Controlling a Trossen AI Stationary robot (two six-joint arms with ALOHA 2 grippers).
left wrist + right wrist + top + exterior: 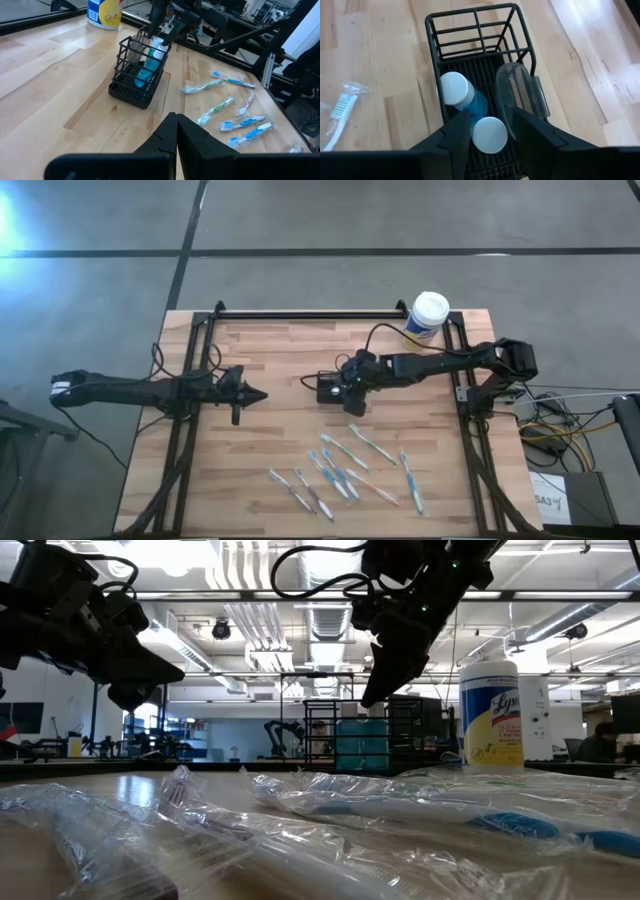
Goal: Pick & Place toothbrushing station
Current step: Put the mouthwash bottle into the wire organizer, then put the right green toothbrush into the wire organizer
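The black wire caddy (328,388) stands on its base at mid-table; it also shows in the left wrist view (131,80) and the right wrist view (470,27). Inside it stand a blue tube with a white cap (455,89) and a clear plastic piece (520,92). My right gripper (491,121) hangs over the caddy, opening over a second blue white-capped tube (151,57). My left gripper (258,394) is shut and empty, left of the caddy above the table. Several wrapped toothbrushes (345,470) lie on the near part of the table. My right gripper's open fingers are at the second blue tube's white cap, coming from above and pointing down into the caddy. The tube stands upright, its lower part down inside the caddy (145,75). The fingers no longer grip the tube.
A yellow canister with a white lid (428,315) stands at the far right edge. The toothbrushes (225,107) are spread across the near right part of the table. Bare wood lies left of the caddy and around my left gripper (176,120).
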